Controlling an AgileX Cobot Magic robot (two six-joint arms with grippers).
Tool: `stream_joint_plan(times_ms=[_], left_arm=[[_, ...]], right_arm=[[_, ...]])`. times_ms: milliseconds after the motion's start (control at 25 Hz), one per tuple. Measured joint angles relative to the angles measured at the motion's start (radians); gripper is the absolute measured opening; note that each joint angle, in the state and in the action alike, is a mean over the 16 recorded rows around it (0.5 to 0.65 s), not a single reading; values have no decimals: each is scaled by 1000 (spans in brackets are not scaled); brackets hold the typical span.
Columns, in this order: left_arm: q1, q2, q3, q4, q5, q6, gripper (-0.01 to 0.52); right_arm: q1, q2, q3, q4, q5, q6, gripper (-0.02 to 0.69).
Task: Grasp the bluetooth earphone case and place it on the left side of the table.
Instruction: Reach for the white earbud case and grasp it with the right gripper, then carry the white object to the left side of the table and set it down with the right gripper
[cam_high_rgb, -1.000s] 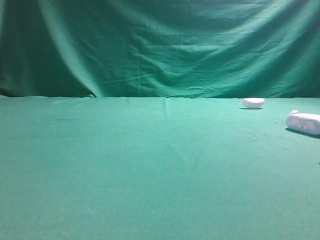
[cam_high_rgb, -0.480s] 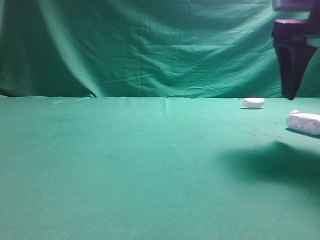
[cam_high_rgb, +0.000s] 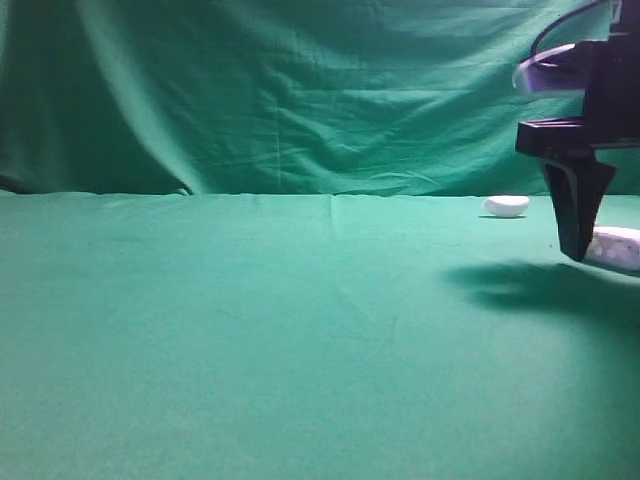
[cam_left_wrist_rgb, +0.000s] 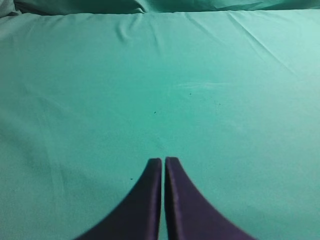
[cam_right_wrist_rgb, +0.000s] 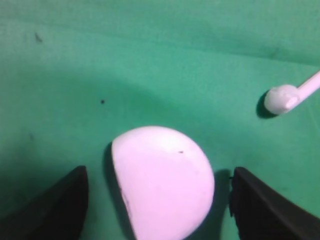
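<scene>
Right pincer (cam_right_wrist_rgb: 157, 200) now lowered from above, wide open around bluetooth earphone case (cam_right_wrist_rgb: 161, 181), nothing gripped yet; closing comes next. Left pincer (cam_left_wrist_rgb: 163, 161) closed, empty, over bench (cam_left_wrist_rgb: 100, 75).

I see a matt green cloth counter (cam_high_rgb: 250, 330), a smooth glossy white plastic earphone case (cam_right_wrist_rgb: 162, 180), and the right matt black pincer (cam_right_wrist_rgb: 157, 200).

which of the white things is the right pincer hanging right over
The glossy white pill-shaped earphone case at the table's right edge lies between the open right pincer fingers. The small white dome-shaped piece sits farther back, apart.
</scene>
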Motion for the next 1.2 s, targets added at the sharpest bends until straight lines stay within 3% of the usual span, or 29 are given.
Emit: stream_joint_plan(times_ms=[480, 800, 1200], left_arm=[[0, 0, 0, 0, 0, 0, 0], [0, 0, 0, 0, 0, 0, 0], [0, 0, 0, 0, 0, 0, 0]], right_arm=[[61, 14, -119, -1, 96, 5, 328], [251, 98, -449, 28, 233, -10, 328], [524, 391, -942, 73, 317, -44, 328]])
